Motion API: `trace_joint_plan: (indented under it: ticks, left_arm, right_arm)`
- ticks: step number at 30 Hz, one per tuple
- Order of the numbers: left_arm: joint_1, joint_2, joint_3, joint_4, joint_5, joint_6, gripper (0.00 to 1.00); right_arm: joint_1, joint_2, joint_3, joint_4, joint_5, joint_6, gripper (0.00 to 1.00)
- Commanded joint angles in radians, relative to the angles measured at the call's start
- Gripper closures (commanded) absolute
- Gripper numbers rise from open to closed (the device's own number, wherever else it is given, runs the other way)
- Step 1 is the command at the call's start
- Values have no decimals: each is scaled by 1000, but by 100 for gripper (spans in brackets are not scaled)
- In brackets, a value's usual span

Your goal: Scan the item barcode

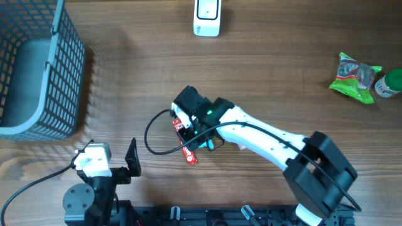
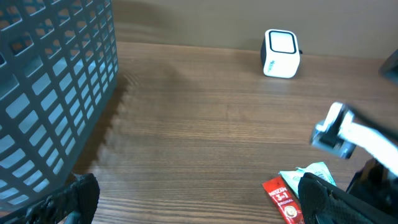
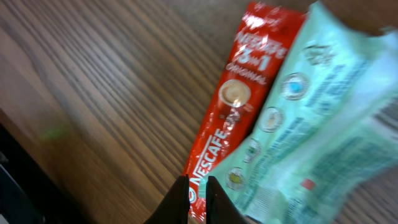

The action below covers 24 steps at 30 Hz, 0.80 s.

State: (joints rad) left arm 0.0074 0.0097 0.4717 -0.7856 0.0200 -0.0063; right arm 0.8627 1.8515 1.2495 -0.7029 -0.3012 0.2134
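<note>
Item: red Nescafé sachet (image 3: 233, 112), flat on counter (image 1: 264, 75) near the front edge, centre. Taken as the scan item b/c the arm is over it (my read).
Neighbour: mint packet (image 3: 311, 143) overlaps the sachet's long edge. Probably why the end effector is at the sachet's free lower end, not its middle.
R end effector (image 3: 198, 198): narrow, tips nearly together at the sachet's bottom end. Can't tell whether it's a pinch, let alone how firm.
R arm: stretched from front right across to centre, wrist angled down at the sachet.
L end effector (image 2: 202, 208): wide, nothing in it, parked raised at front left. Looks idle, out of R arm's way.
Scanner (image 1: 207, 17): white block at far edge, centre, well apart from the sachet. Item must be lifted and carried across to it, code side toward its window.
Barcode: not visible in any view. The brand face is up, so it's likely underneath or on the back (guess).
Others: grey basket (image 1: 69, 69) far left, green snack bag (image 1: 353, 76) and a green-lidded thing (image 1: 391, 83) far right, both away from the action.
Overhead only: whole layout and the sachet-to-scanner gap. R wrist blocks the tips themselves.
R wrist only: print on the sachet, the overlap, tip gap.
L wrist only: scanner's front face, basket wall close up. Sachet and mint packet peek in at lower right.
Risk: mint packet may drag along on the lift.
</note>
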Motion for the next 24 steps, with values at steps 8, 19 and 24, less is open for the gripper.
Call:
trace_joint_plan:
  ticks: [8,19,24]
  left_arm:
    - [-6,-5,-10,2,-10,-10,0]
    - [-6,-5,-10,2,-10,-10,0]
    - [-6,-5,-10,2,-10,-10,0]
  right_arm:
    - [7,132,-14,-97,147,84,96]
    - [6,103,18,-234,394,205,96]
    - [-22,25,56,-234,186,229,28]
